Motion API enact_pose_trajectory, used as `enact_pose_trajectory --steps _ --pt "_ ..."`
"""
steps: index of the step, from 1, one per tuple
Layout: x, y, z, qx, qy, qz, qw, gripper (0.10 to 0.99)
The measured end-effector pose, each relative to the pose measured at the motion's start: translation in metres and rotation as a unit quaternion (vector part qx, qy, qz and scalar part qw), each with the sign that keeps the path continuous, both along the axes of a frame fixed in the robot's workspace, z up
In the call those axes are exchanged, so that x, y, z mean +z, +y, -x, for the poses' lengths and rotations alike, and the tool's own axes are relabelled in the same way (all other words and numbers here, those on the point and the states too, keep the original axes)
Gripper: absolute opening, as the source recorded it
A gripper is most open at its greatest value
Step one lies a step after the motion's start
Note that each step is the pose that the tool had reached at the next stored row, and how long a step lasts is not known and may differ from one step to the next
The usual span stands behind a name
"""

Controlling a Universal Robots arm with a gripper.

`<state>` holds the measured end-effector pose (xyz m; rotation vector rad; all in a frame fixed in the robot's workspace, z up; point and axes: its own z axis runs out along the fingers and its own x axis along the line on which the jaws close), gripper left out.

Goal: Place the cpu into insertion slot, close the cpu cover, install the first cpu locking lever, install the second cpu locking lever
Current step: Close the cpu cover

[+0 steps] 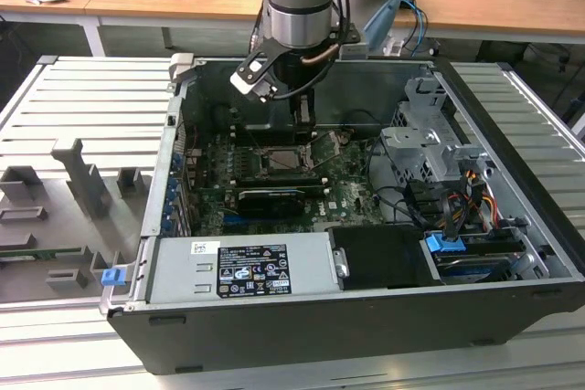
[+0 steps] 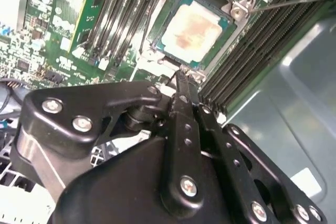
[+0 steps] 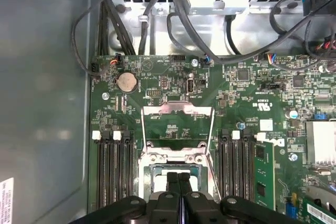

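Black jointed tool [image 2: 180, 77] clenched, holding nothing, over flat square silvery cpu [image 2: 193, 27] seated in black-framed insertion slot [image 2: 157, 35], thin metal cpu cover [image 3: 178, 110] open

A grey ribbed metal table [image 1: 82, 98] carries everything, its slats bare at both sides of the exterior view. An open black computer case [image 1: 274, 340] lies on it in the middle, open face up. At the exterior view's left, just beside the case, a flat grey fixture plate [image 1: 69, 237] rests on the slats with upright grey blocks [image 1: 84, 180] on it — a small blue clip [image 1: 111, 276] sits at the case's near corner
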<state>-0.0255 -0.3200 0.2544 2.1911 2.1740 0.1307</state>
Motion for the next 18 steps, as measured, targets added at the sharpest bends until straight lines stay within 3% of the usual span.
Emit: enact_pose_trajectory --steps 12,18 --pt "0.0006 -0.0002 -0.0118 0.000 0.0000 -0.0001 1.0000 0.106" --pt "0.0065 -0.0002 -0.0145 0.000 0.0002 -0.0001 1.0000 0.106"
